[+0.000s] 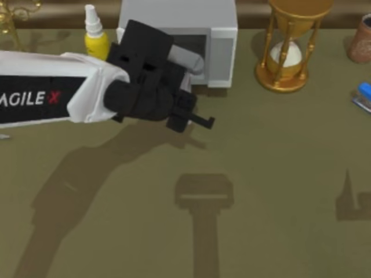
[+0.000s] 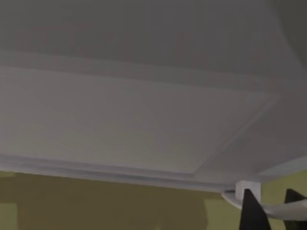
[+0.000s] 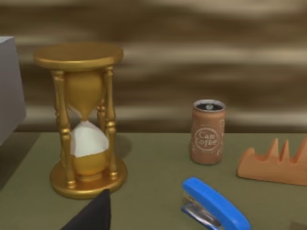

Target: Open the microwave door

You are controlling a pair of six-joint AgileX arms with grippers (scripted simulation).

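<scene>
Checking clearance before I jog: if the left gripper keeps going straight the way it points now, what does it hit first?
Most likely the microwave door: it fills the left wrist view just beyond the left gripper, whose fingertips straddle the pale handle bar. Depth is unclear, so contact with the handle could come first.

microwave [image 1: 223, 35] light grey | hourglass [image 1: 293, 49] gold | stapler [image 3: 216, 203] blue

Gold hourglass [image 3: 86, 120]; coffee can [image 3: 207, 132]; blue stapler [image 3: 214, 205]; perhaps a rack [image 3: 276, 165].
</scene>
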